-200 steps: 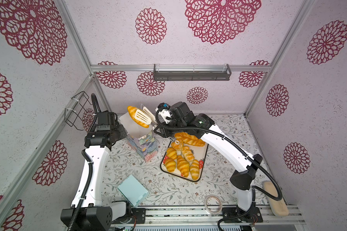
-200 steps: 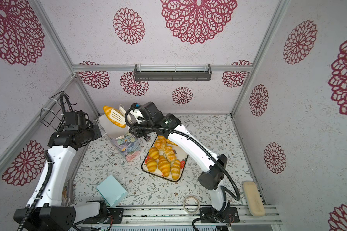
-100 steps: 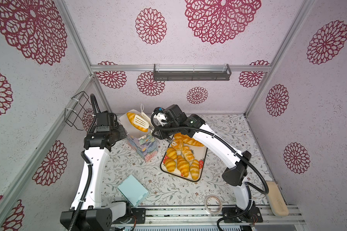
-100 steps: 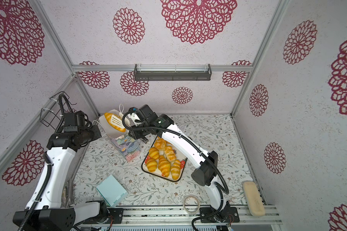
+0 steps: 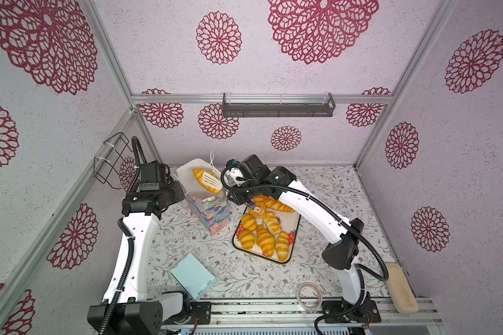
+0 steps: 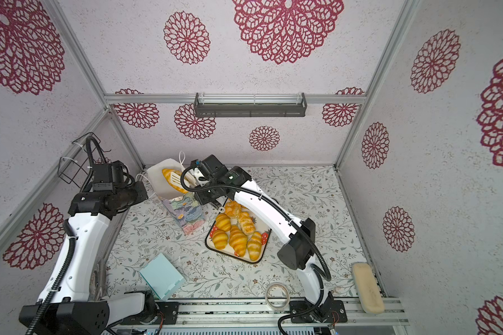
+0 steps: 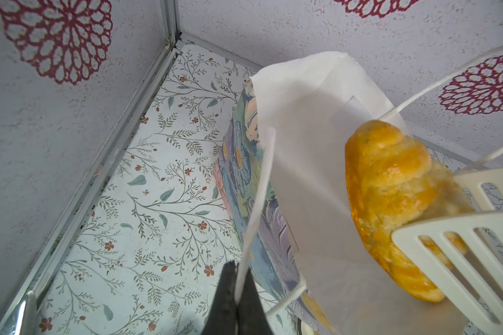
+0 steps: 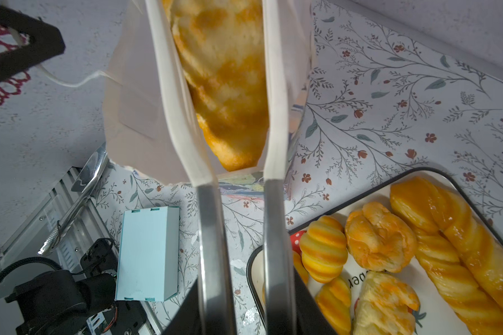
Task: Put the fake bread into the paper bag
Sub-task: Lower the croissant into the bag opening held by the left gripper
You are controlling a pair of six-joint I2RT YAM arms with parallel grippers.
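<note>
Ridged golden bread (image 7: pixel 389 188), slotted cream tongs (image 7: pixel 404 240), white-lined paper bag (image 7: pixel 302 116)

walls (image 5: pixel 273 72): pale, crimson rosettes | back: dark shelf (image 5: pixel 278 108) | left: wire basket (image 5: pixel 111 162) | tabletop (image 5: pixel 331 185): leafy floral print

Two top views look down from high over everything; both wrist views closely share the paper bag (image 7: pixel 302 145)
</note>
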